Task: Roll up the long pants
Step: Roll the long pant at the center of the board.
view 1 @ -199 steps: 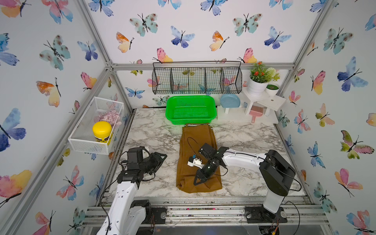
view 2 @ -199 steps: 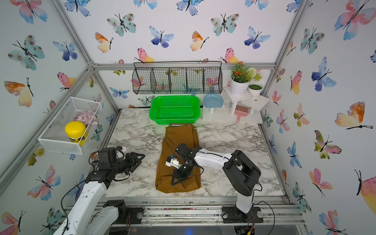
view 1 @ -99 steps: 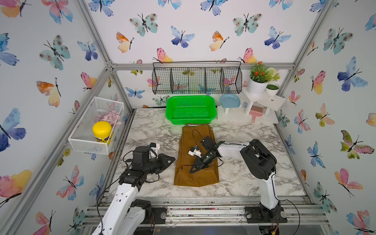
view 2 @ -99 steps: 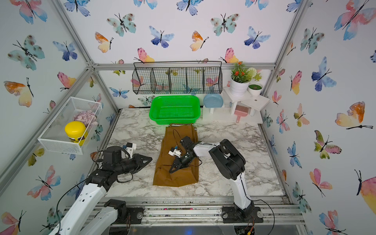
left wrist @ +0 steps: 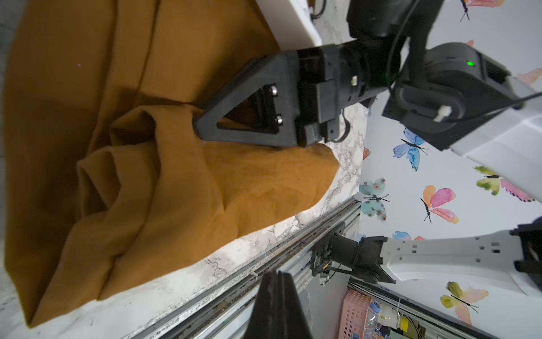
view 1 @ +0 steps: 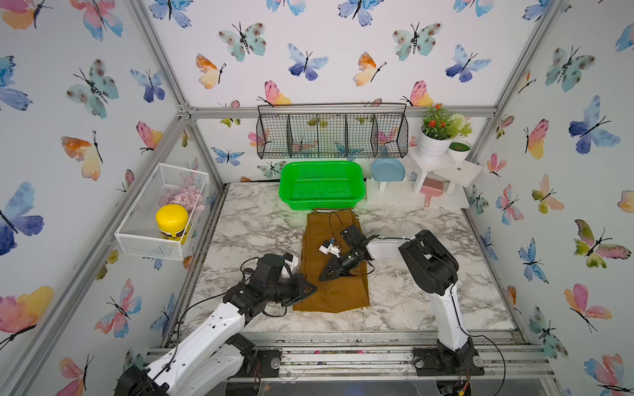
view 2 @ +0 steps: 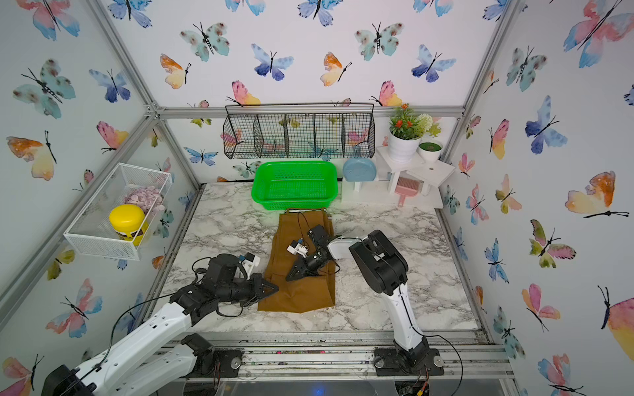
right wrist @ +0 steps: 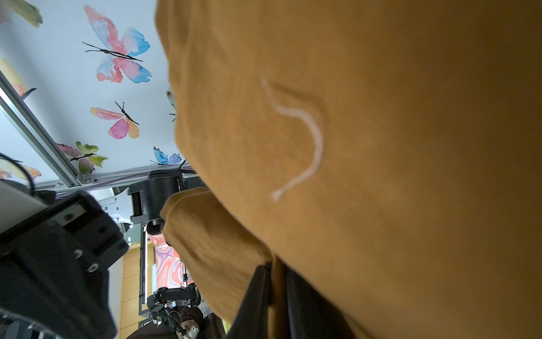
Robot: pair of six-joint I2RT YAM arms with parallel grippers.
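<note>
The long pants [view 1: 343, 296] [view 2: 303, 296], mustard-brown, lie lengthwise mid-table, with the striped waistband [view 1: 334, 210] at the far end by the green basket. My right gripper [view 1: 323, 276] [view 2: 289, 277] sits low over the near half, shut on a pinched fold of the cloth; the right wrist view shows cloth [right wrist: 381, 146] between the jaws of this gripper [right wrist: 274, 268]. My left gripper [view 1: 314, 289] [view 2: 275, 287] is at the pants' left edge, shut with nothing in it. In the left wrist view its jaws meet at the tip [left wrist: 278, 274], beside the bunched cloth [left wrist: 176, 190] and the right gripper [left wrist: 201, 127].
A green basket [view 1: 321, 202] stands just behind the waistband. A white wire bin [view 1: 151, 240] with a yellow-lidded jar hangs on the left wall. A black wire rack [view 1: 331, 132], a white stand with plants [view 1: 435, 151] and a pink scoop [view 1: 431, 193] are at the back.
The left gripper swung right to the pants' left edge and closed. The right gripper, still pinching cloth, drew it away from the front edge, so the near end sits further back.
</note>
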